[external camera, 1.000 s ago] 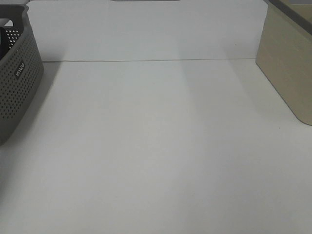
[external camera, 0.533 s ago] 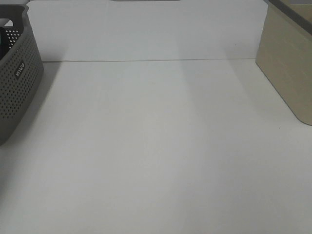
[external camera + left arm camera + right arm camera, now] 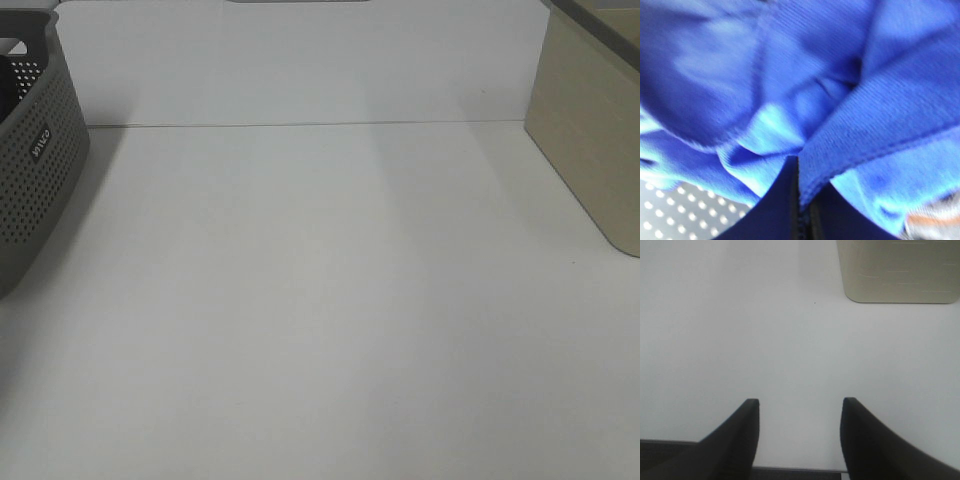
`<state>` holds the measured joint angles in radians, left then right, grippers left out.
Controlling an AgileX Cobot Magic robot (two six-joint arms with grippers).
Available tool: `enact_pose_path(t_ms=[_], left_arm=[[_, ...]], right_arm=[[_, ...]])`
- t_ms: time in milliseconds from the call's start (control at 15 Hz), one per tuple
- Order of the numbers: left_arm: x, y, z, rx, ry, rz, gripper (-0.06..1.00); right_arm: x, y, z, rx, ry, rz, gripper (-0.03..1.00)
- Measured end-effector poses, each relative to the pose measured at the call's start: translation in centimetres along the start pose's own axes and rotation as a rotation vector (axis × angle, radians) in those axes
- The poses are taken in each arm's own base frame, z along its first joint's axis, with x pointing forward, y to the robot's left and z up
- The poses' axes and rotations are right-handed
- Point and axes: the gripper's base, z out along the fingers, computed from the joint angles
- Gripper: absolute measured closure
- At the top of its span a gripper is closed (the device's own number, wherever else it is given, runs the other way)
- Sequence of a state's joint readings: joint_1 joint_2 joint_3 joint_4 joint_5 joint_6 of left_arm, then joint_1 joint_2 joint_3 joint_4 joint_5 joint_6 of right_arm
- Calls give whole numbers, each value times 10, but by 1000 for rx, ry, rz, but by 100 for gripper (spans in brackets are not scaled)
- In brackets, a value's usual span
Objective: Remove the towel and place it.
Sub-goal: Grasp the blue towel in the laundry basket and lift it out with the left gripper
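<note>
Your left tool [image 3: 798, 161] clenched on towel [image 3: 715, 75] fold, over basket [image 3: 670, 212]; your right tool [image 3: 800, 402] spread apart above desk [image 3: 765, 330].

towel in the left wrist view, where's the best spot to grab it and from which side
Probably a raised fold near the stitched hem, taken from above. The towel lies crumpled in the basket, so its ridges stand up for a pinch, while the basket's walls would likely block a sideways approach. The left gripper is shut on just such a fold beside the hem.
</note>
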<state>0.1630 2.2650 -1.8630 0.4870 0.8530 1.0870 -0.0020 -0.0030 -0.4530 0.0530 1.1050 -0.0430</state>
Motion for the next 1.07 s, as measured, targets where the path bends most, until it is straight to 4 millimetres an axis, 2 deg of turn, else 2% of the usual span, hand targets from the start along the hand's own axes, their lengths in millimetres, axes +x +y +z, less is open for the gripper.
enact_pose_path(t_ms=[133,400,600,733,800,867,933,1000,1067], left_arm=[[6,3,-9,-11,30,-37,94],[23,19,-63,-94,22,-152,94],[30,22,-97,-115,8,-225,94],[35,25,-130,-161,-15,-275,94],[40,26,-170,-230,-50,-307,94],[42,25,-191,-265,-69,-316,94],[42,24,-210,-297,-91,-322,94],[43,23,-219,-311,-100,-329,94],[45,20,-239,-346,-129,-361,94]], right_arm=[[0,0,0,0,0,0,46],[0,0,0,0,0,0,46],[0,0,0,0,0,0,46],[0,0,0,0,0,0,46],[0,0,0,0,0,0,46],[0,0,0,0,0,0,46],[0,0,0,0,0,0,46],[0,0,0,0,0,0,46],[0,0,0,0,0,0,46]])
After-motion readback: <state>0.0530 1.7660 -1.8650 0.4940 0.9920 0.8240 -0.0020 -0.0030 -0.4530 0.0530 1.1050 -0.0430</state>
